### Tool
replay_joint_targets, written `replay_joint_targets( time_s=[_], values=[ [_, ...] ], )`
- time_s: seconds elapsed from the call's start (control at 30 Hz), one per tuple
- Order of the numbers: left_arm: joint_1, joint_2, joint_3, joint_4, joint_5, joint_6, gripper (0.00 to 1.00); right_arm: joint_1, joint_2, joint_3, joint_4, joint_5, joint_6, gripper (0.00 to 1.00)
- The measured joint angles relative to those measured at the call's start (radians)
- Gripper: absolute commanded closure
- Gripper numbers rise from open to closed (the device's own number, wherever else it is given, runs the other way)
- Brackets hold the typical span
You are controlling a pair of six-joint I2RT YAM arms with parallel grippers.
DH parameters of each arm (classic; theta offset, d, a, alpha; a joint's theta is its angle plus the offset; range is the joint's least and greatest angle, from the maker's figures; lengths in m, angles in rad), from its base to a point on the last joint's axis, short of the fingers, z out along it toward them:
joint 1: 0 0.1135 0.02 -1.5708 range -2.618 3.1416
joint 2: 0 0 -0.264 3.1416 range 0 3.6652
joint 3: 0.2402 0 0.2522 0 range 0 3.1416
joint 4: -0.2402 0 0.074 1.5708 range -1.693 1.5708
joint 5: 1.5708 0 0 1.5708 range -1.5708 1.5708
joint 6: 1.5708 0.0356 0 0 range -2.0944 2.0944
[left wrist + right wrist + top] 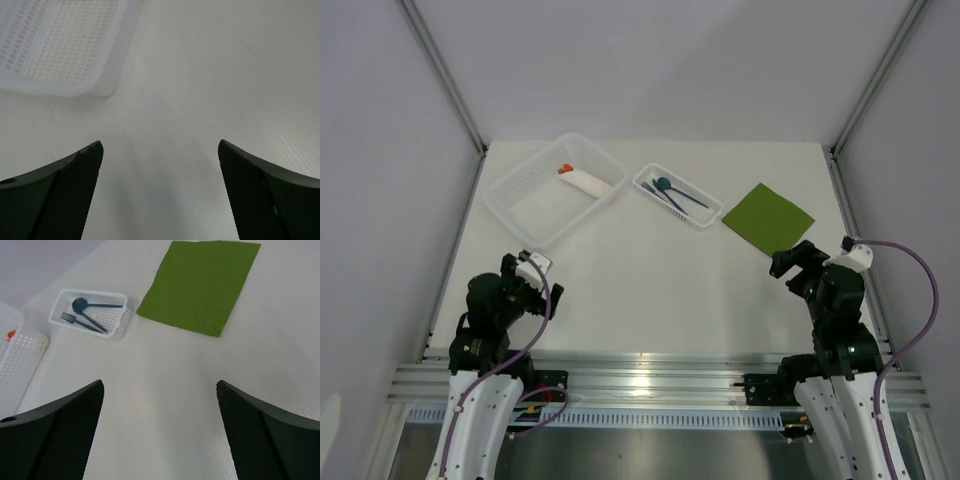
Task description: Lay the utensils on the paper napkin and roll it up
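Utensils (672, 194) in small basket (709, 219), napkin (767, 218) just right of it, large basket (538, 210) left

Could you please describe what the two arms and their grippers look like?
The left arm and right arm have black upper joints, white lower links and a white wrist block. A lilac cable runs along each. The left gripper and right gripper have broad, dark, tapering fingers with finely dotted inner faces.
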State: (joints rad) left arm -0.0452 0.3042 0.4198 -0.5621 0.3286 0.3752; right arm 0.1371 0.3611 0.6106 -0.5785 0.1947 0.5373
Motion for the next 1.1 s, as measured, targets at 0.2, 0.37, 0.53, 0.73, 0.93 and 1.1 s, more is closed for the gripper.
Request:
replay_joint_targets(
  time_s=[0.2, 0.37, 0.53, 0.73, 0.93, 1.1],
  values=[
    [0.0, 0.019, 0.0, 0.003, 0.021, 0.008, 0.01, -0.021, 0.392, 0.074, 0.095, -0.003, -0.09, 0.09],
    [0.001, 0.027, 0.0, -0.034, 0.061, 0.05, 0.01, -0.124, 0.97, 0.405, 0.127, -0.091, -0.161, 0.42],
    [0.001, 0.03, 0.0, -0.05, 0.064, 0.065, 0.01, -0.174, 1.307, 0.571, 0.135, -0.137, -0.186, 0.35],
    [0.001, 0.029, 0.0, -0.051, 0.06, 0.071, 0.0, -0.216, 1.457, 0.59, 0.11, -0.152, -0.183, 0.36],
    [0.001, 0.03, 0.0, -0.051, 0.06, 0.071, 0.01, -0.227, 1.45, 0.536, 0.124, -0.116, -0.181, 0.36],
    [0.001, 0.032, 0.0, -0.05, 0.06, 0.072, 0.0, -0.225, 1.389, 0.443, 0.129, -0.108, -0.17, 0.37]
  ],
)
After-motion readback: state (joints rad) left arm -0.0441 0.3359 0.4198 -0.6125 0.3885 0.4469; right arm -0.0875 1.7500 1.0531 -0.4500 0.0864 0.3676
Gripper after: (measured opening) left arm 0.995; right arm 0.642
